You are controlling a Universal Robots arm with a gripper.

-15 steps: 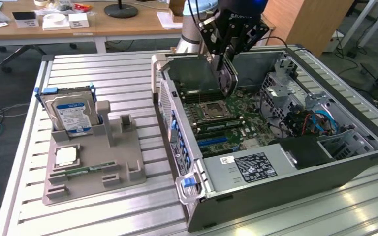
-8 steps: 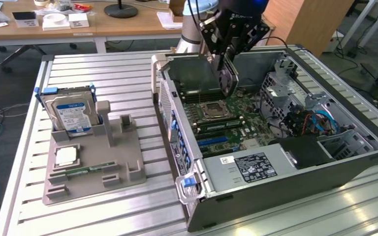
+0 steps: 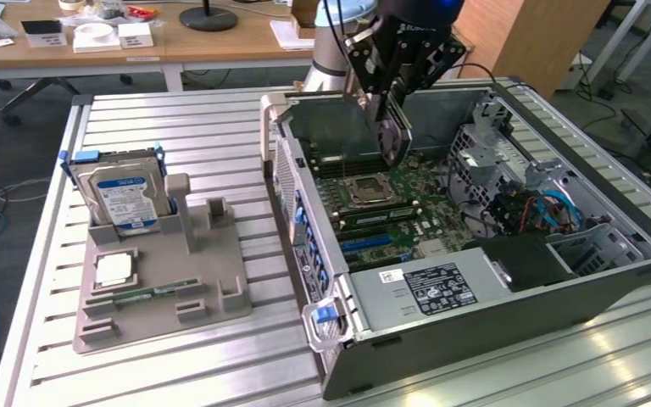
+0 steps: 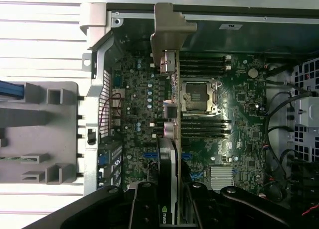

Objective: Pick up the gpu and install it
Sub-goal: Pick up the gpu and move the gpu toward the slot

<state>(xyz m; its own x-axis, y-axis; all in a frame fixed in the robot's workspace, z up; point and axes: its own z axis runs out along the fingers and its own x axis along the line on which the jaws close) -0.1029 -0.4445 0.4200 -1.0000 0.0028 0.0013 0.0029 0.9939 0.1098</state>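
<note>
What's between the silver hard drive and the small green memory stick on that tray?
A square silver processor chip, seated in the grey plastic tray, in the exterior view.

**Q:** Could you read any markings off your feeds at that moment?

**A:** Not much, tbh. On the wrist view I could make out the green Nvidia eye logo, with white lettering next to it, on the edge of the gpu (image 4: pixel 168 169). On the exterior view there was pale lettering across the black body of the gripper (image 3: pixel 390 110). It looked like ROBOTIQ to me, but I wouldn't swear to every letter.

**Q:** What about the drive and the big sticker?

**A:** The hard drive (image 3: pixel 128 191) had a blue label with print on it, and the white label (image 3: pixel 444 287) on the power supply had rows of marks. I couldn't read either.
</note>
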